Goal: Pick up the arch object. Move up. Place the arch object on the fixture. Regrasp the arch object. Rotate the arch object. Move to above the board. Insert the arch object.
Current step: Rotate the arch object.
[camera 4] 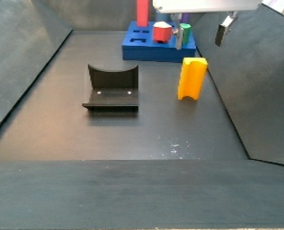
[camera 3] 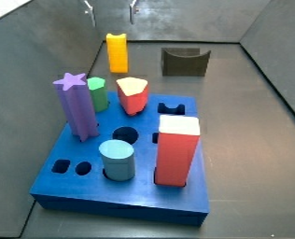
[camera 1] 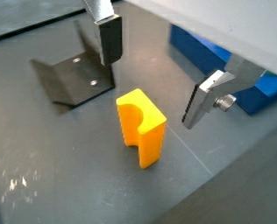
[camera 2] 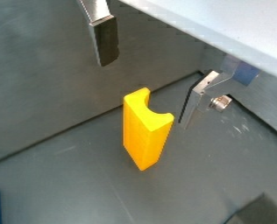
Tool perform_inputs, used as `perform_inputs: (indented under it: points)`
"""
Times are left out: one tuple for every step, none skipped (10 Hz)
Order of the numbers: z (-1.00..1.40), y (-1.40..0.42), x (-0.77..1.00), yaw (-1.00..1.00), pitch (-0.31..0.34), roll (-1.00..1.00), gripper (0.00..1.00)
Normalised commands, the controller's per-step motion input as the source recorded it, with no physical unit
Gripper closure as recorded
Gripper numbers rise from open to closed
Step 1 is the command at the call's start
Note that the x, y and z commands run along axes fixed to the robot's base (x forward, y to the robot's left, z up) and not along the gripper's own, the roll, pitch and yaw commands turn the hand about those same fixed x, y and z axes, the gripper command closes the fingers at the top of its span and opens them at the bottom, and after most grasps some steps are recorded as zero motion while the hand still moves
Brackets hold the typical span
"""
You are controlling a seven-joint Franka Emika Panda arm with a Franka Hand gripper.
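Looking down through the wrist cameras, I see the gripper (camera 1: 152, 74) hanging above the small yellow-and-orange arch object (camera 1: 140, 128), its jaws spread wide and empty. The arch stands upright on the dark floor, mid-frame in both wrist views, beside the dark L-shaped fixture (camera 4: 110, 88), with the large blue board (camera 3: 125, 159) off to one end of both in a side view. My step is the pick-up: I judge I should descend straight, centre the flat sides between the pads, then close gently so it doesn't topple. Count: one arch, one fixture, one board, one gripper.
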Motion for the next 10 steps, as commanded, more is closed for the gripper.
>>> perform_inputs:
  points:
    - [-0.04, -0.01, 0.04, 1.0, 0.004, -0.01, 0.0]
    - [-0.04, -0.01, 0.04, 1.0, 0.004, -0.01, 0.0]
    - [-0.04, -0.01, 0.04, 1.0, 0.004, -0.01, 0.0]
    - [-0.04, 0.0, 0.04, 1.0, 0.004, -0.01, 0.0]
    - [-0.03, 0.0, 0.04, 1.0, 0.004, -0.01, 0.0]
    - [-0.03, 0.0, 0.04, 1.0, 0.004, -0.02, 0.0]
    - [-0.03, 0.0, 0.04, 1.0, 0.004, -0.02, 0.0]
    - [-0.03, 0.0, 0.04, 1.0, 0.004, -0.02, 0.0]
    - [-0.03, 0.0, 0.04, 1.0, 0.004, -0.02, 0.0]
    - [-0.03, 0.0, 0.04, 1.0, 0.004, -0.02, 0.0]
